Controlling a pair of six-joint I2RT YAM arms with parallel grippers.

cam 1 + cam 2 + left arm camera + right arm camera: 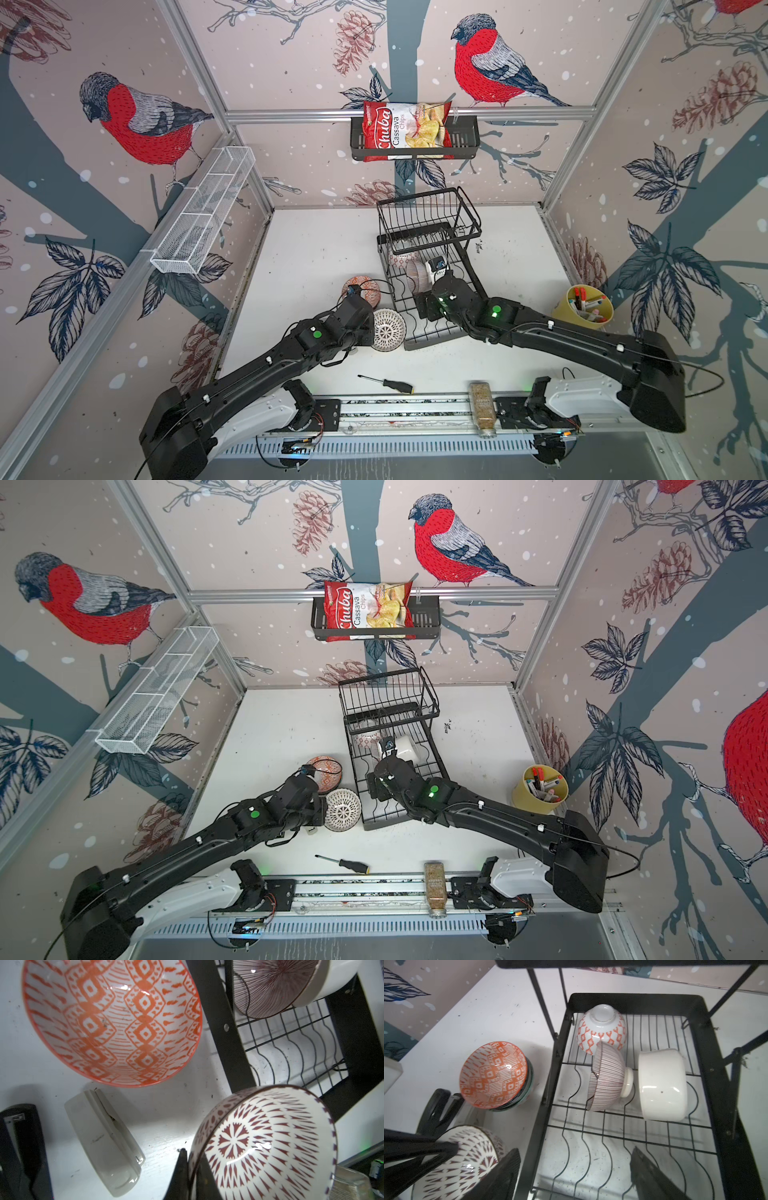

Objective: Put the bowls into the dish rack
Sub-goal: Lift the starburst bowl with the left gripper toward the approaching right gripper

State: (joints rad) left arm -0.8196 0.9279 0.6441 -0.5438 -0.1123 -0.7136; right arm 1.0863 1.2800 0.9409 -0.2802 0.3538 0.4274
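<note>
Clamping the red-brown bowl [259, 1147] in my left gripper [191, 1165], right gripper [575, 1151] spread empty; three bowls [608, 1078] racked ahead, stack [494, 1076] beside, maybe three, waits.

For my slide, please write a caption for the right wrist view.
White bowl, striped bowl and orange-patterned bowl lie in the dish rack; right gripper open.

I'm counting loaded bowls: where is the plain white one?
The white bowl lies on its side on the rack's lower tier, right half in a top view, beside the striped bowl.
</note>
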